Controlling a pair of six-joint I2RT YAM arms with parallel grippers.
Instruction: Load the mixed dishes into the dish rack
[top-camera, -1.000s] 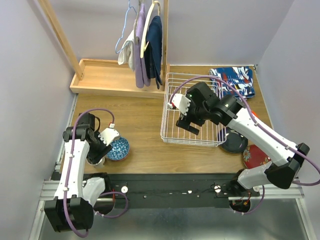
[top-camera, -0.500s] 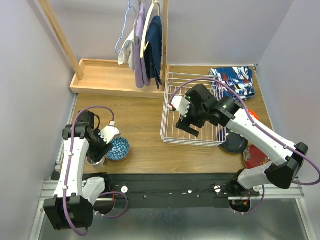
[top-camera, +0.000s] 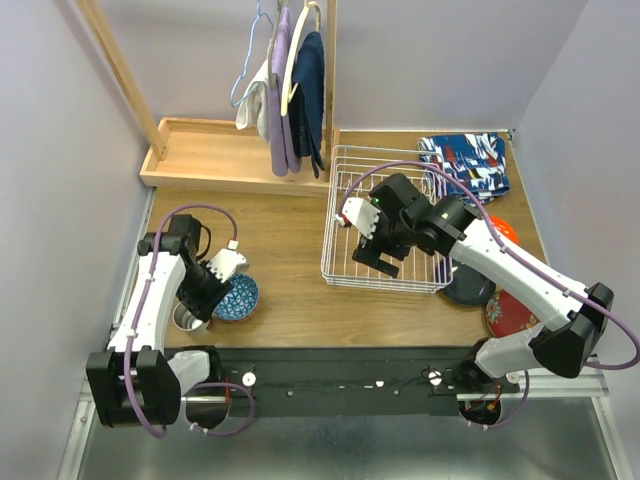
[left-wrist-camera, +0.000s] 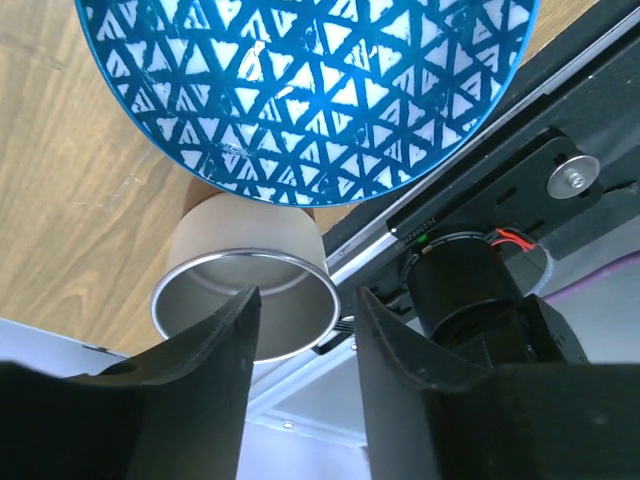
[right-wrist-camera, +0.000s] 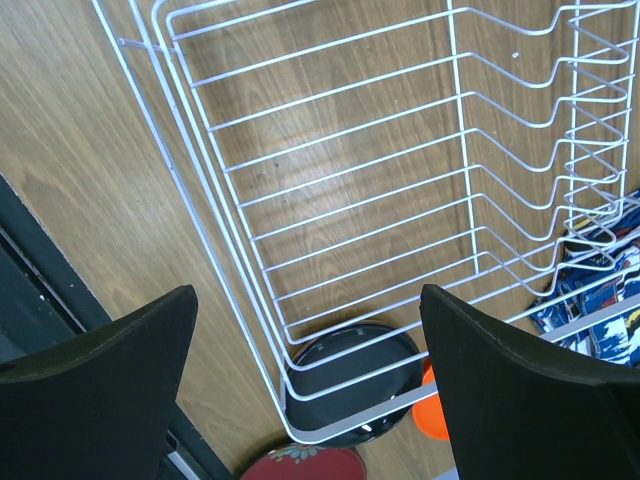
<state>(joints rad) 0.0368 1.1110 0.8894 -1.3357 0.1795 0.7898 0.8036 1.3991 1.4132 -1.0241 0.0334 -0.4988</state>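
Left tool (left-wrist-camera: 308, 300) stood part-open and empty, jaws apparently straddling the rim of upright tan-brown cylindrical cup (left-wrist-camera: 245, 225) at the tool's tip; cup judged light, rigid, slick-lined, so pinch wall firmly, clear of blue triangle-patterned bowl (left-wrist-camera: 300, 90) beyond.

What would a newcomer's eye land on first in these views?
Probably the vivid blue triangle-patterned bowl at near left, with the left gripper open astride the rim of the tan cup beside it. Next, the white wire dish rack at centre right, the right gripper hanging wide open above it.
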